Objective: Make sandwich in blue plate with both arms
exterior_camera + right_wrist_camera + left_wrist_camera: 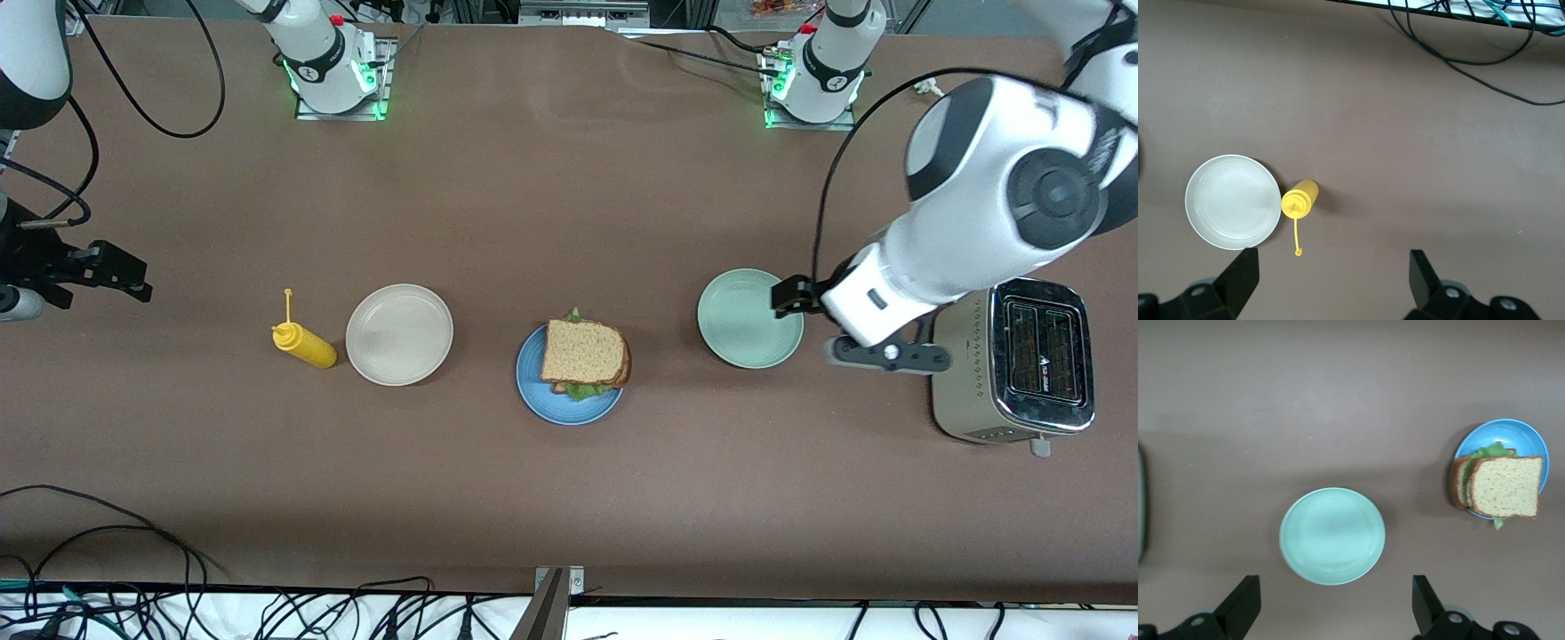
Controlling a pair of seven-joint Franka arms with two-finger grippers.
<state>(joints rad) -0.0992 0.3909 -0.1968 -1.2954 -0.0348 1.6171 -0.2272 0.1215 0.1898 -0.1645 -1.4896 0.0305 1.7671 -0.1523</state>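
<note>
Since the sandwich already sits stacked on the blue plate, nearer the camera than both side plates, the job looks done. Left gripper, jaws wide and empty, hovers by the green plate; right gripper, equally wide and empty, hangs over bare table near the mustard bottle. Best move: retreat high, avoid the stack.

A yellow squeeze bottle stands on the brown surface toward the right arm's end, just beside a beige plate. A pale green plate sits toward the left arm's end, near a silver toaster. Black cables trail along the surface's edge nearest the front camera.
</note>
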